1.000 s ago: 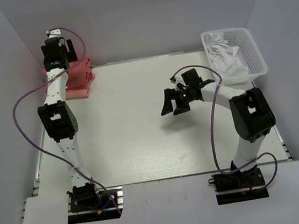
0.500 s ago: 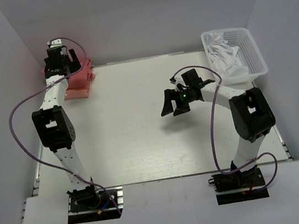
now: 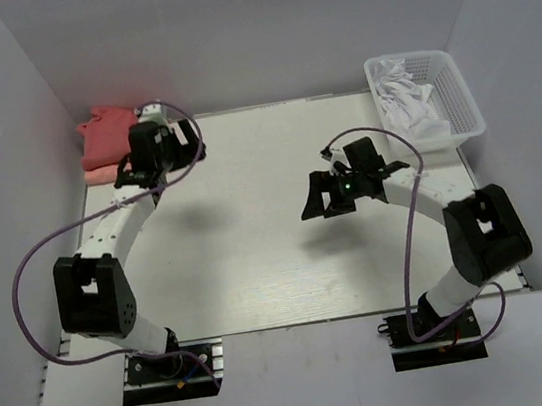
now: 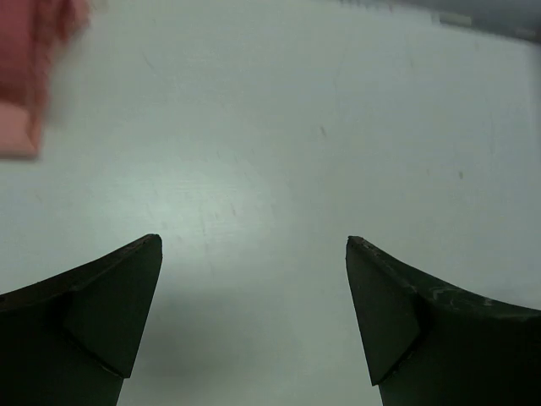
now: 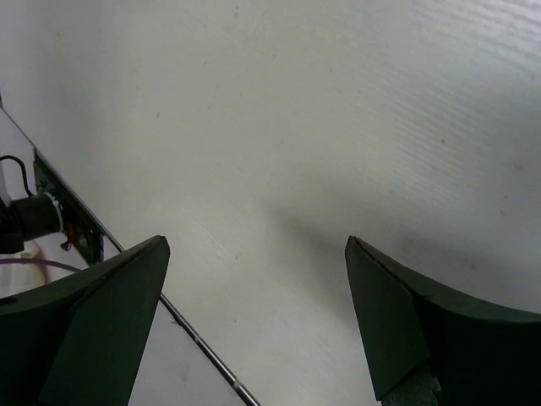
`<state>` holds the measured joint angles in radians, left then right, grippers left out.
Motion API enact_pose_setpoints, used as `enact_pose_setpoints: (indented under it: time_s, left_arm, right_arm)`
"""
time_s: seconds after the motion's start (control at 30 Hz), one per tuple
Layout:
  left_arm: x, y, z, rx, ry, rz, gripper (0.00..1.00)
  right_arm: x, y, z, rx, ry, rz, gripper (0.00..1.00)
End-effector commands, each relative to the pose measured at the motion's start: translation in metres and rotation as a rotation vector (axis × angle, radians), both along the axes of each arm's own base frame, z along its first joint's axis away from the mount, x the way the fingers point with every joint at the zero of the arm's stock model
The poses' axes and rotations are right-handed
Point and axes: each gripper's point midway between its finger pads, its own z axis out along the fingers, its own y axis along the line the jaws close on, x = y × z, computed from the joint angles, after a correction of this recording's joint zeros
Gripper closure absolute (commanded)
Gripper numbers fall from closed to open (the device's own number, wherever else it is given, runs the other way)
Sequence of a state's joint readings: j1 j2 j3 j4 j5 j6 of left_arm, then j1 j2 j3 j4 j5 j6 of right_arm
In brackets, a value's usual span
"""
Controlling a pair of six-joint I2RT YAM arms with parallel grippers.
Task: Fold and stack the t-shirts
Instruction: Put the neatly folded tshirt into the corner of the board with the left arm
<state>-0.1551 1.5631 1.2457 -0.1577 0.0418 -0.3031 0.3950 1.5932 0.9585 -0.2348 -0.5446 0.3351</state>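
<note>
Left arm (image 3: 113,225) arches from its base toward the t-shirts (image 3: 105,135). Its fingers (image 4: 118,296) hang spread and empty over bare surface (image 3: 248,257), just beside the stack. Right arm (image 3: 419,177) bends inward, its fingers (image 5: 118,296) likewise parted and holding nothing, well apart from the stack. Open surface lies between them. The brick-red tee (image 3: 106,123) sits rumpled on the flat salmon-pink tee (image 3: 97,175).

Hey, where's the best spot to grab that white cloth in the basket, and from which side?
Pinch a raised fold at the top of the crumpled white cloth, coming straight down from above. The basket has walls that close off every side, and only its top is open.
</note>
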Motion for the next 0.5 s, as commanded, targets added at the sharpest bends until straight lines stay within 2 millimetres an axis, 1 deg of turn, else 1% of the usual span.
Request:
enact_pose_setpoints:
  time_s: [0.0,0.03,0.07,0.1,0.13,0.17,0.2,0.23,0.27,0.3,0.33,0.37,0.4,0.43,0.47]
  left_arm:
    - [-0.044,-0.031,-0.017,-0.095,0.066,-0.054,0.00]
    - [-0.063,-0.030,-0.019,-0.089,0.063,-0.031,0.00]
    - [-0.079,-0.045,-0.020,-0.088,0.061,-0.075,0.00]
    - [-0.092,-0.049,-0.020,-0.102,0.061,-0.080,0.00]
    - [-0.109,-0.052,-0.036,-0.102,0.090,-0.086,0.00]
    - [-0.129,-0.065,-0.022,-0.128,0.051,-0.140,0.00]
    - [-0.139,-0.070,-0.021,-0.162,0.049,-0.148,0.00]
    - [-0.153,-0.072,-0.036,-0.164,0.076,-0.159,0.00]
    - [-0.164,-0.080,-0.029,-0.174,0.048,-0.194,0.00]
    - [-0.164,-0.073,-0.034,-0.150,0.041,-0.154,0.00]
    - [-0.171,-0.068,-0.049,-0.127,0.090,-0.126,0.00]
    - [-0.176,-0.067,-0.053,-0.107,0.106,-0.118,0.00]
    - [-0.175,-0.059,-0.054,-0.081,0.114,-0.079,0.00]
    - [-0.180,-0.059,-0.056,-0.065,0.136,-0.082,0.00]
    - [-0.180,-0.059,-0.052,-0.070,0.126,-0.083,0.00]
  right_arm:
    - [0.000,-0.010,0.024,-0.001,-0.128,-0.039,0.10]
    - [0.002,-0.021,0.024,-0.054,-0.166,-0.083,0.10]
    - [-0.004,-0.027,0.028,-0.067,-0.180,-0.094,0.10]
    - [-0.003,-0.033,0.028,-0.093,-0.194,-0.117,0.10]
    - [-0.005,-0.036,0.037,-0.092,-0.224,-0.125,0.10]
    - [-0.012,-0.041,0.031,-0.103,-0.219,-0.132,0.10]
    - [-0.014,-0.042,0.047,-0.076,-0.270,-0.146,0.10]
    - [-0.020,-0.044,0.040,-0.072,-0.260,-0.154,0.10]
    - [-0.024,-0.049,0.048,-0.061,-0.295,-0.176,0.10]
    - [-0.027,-0.050,0.048,-0.055,-0.294,-0.186,0.10]
    - [-0.029,-0.051,0.046,-0.051,-0.301,-0.191,0.10]
    - [-0.033,-0.055,0.041,-0.062,-0.300,-0.200,0.10]
    - [-0.036,-0.058,0.051,-0.043,-0.343,-0.212,0.10]
    - [-0.039,-0.059,0.052,-0.038,-0.348,-0.216,0.10]
    - [-0.042,-0.063,0.050,-0.045,-0.362,-0.228,0.10]
